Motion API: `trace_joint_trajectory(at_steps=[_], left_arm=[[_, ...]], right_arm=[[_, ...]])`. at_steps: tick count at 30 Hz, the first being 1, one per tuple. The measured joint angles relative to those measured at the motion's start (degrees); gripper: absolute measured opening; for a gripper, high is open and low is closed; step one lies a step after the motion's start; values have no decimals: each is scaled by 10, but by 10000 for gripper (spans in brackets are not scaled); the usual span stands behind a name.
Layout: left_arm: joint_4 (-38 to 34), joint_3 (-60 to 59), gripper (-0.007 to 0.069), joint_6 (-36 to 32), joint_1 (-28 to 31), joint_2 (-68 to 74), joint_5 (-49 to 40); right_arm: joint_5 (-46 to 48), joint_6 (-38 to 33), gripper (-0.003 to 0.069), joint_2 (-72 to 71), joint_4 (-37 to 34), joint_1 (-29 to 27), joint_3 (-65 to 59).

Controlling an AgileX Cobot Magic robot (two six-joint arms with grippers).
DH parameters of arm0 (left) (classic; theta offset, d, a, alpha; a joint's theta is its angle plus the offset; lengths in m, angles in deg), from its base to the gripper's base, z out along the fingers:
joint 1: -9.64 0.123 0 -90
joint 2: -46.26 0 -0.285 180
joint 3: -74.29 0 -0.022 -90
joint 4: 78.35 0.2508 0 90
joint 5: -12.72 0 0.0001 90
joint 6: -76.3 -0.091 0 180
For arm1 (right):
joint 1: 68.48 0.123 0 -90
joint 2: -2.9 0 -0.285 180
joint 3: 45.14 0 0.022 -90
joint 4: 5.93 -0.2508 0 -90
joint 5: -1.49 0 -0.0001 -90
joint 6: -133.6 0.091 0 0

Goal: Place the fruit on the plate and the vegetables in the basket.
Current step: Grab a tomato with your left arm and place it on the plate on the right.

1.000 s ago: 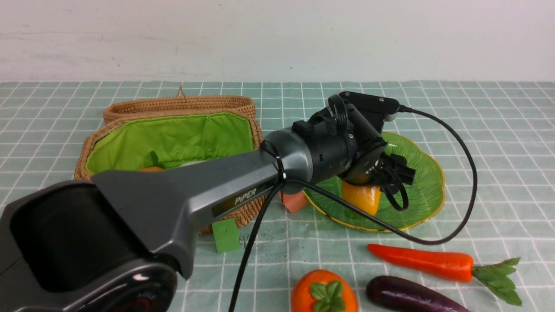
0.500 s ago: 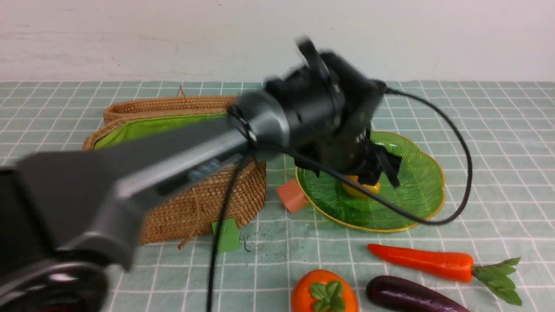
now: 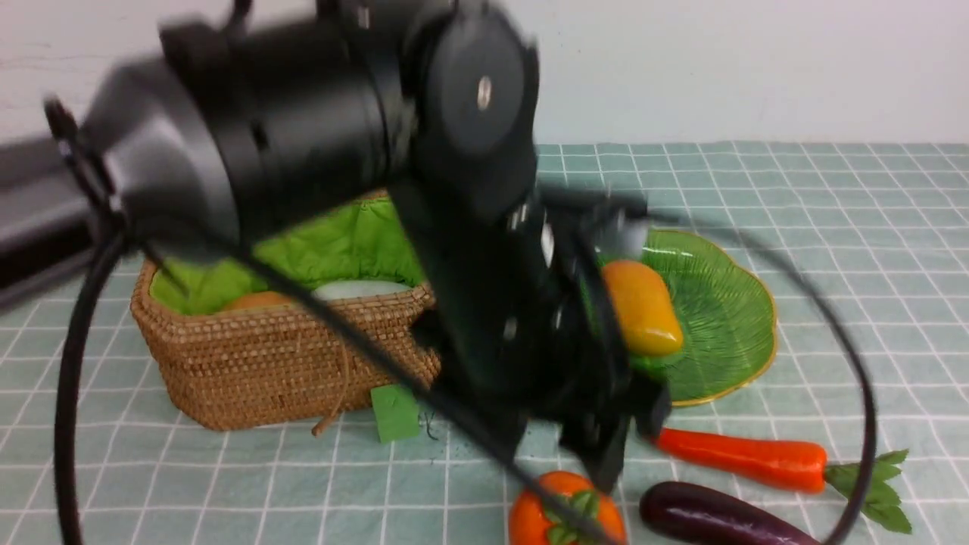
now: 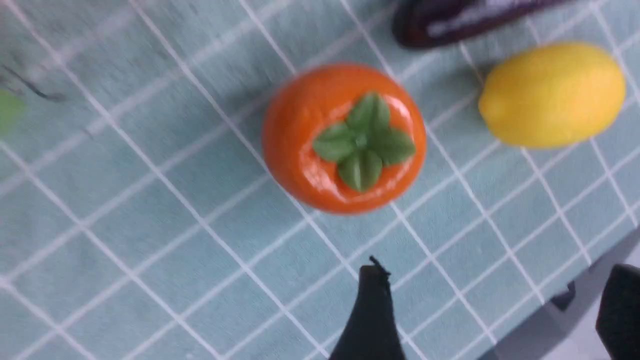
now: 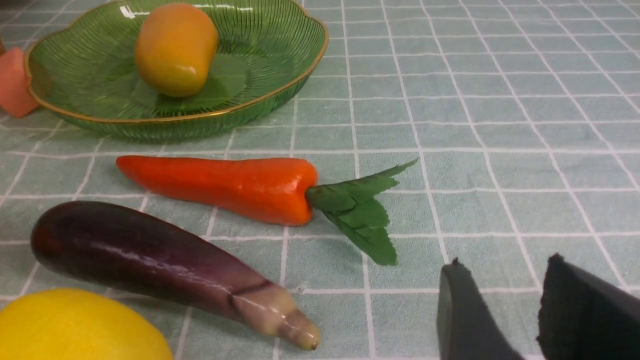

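Pale green checked tablecloth (image 3: 833, 227) under a plain white wall (image 3: 719, 68). Left arm (image 3: 341, 129), blurred and bulky, fills the middle of the front view and hides the right end of the basket (image 3: 250, 356), the left edge of the plate (image 3: 727, 303) and part of the cloth between them. Black cable (image 3: 76, 363) loops across the basket front.

Basket on the left, lid back, lime lining showing; inside, a pale whitish vegetable (image 3: 356, 289) and a brownish-orange rounded piece (image 3: 257, 301) just beside it. Small green cube (image 3: 394, 412) on the cloth against the basket's near wall.

Plate to the right of centre, holding only the mango (image 3: 642, 309), which lies lengthwise on its left half. Salmon cube (image 5: 15, 82) just beside the plate's left rim, hidden in the front view.

Nearer, on the cloth: carrot (image 3: 742, 458) with leaves pointing right, eggplant (image 3: 711, 518) close in front of it, persimmon (image 4: 345, 137) to their left at the near edge, lemon (image 4: 552, 95) near the eggplant and outside the front view.

Left gripper (image 4: 496, 280) spread wide, holding nothing, hangs high above the persimmon, apart from it. Right gripper (image 5: 502, 265) low on the right, jaws with a narrow gap, nothing between them, well apart from the carrot leaves.
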Motion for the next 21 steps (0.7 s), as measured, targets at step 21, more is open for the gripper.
trace_joint_trajectory(at_steps=[21], left_arm=[[-210,-149,589,-178,107,85,183]], right_arm=[[0,0,241,0,7,0,0]])
